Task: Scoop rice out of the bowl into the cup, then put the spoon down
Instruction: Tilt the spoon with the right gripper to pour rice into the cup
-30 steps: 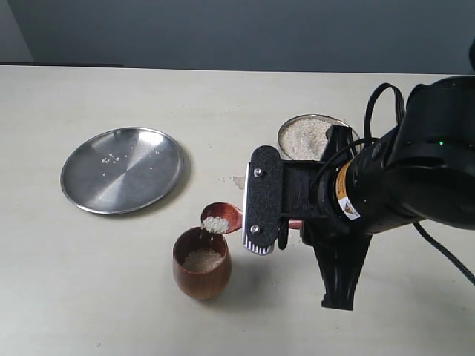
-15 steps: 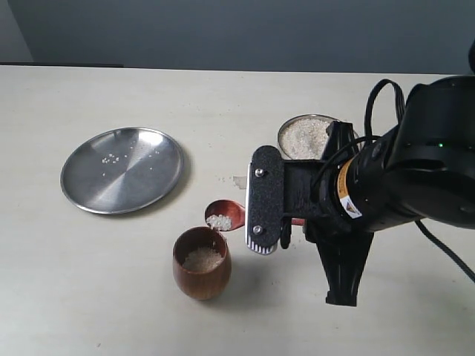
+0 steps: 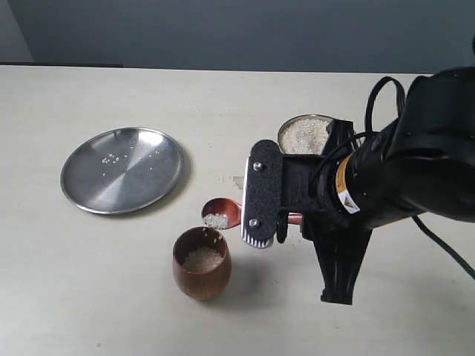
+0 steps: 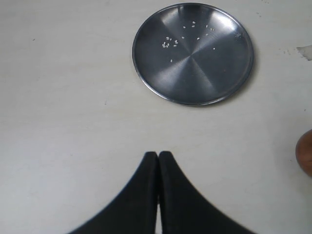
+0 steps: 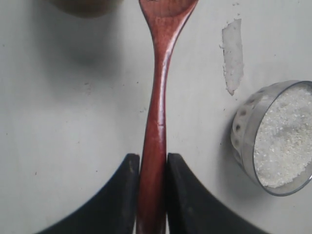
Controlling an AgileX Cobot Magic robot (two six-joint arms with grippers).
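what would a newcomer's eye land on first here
The bulky black right arm fills the right of the exterior view, its right gripper shut on the spoon, whose small bowl holds rice by the rim of the cup. Behind the arm sits the glass bowl of rice. On the left lies a steel plate with a few stray grains.

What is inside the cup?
White rice lies in the cup, well below its rim. How deep the rice goes cannot be seen, because the cup's wall covers it.
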